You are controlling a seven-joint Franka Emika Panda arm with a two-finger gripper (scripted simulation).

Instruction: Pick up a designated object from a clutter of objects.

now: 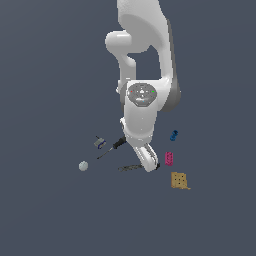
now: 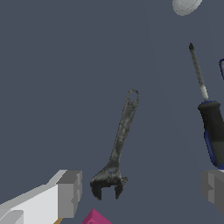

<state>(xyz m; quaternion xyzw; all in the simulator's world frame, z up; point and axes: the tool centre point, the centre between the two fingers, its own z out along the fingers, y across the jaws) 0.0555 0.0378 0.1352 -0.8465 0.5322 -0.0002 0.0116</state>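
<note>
Claw [image 2: 140,190] spread wide, holding nothing, fingers either side of the wrench [image 2: 117,146] head; screwdriver [image 2: 209,118] beside.

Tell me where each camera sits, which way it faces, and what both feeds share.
Exterior view: off the arm, looking down at the floor, the clutter and the arm with its gripper.
Wrist view: on the wrist, facing down past the open jaws, whose fingers frame the wrench.
Shared: wrench, screwdriver, pale ball, pink block.

dark grey wrench [image 2: 120,140], pink block [image 1: 169,158]
</note>
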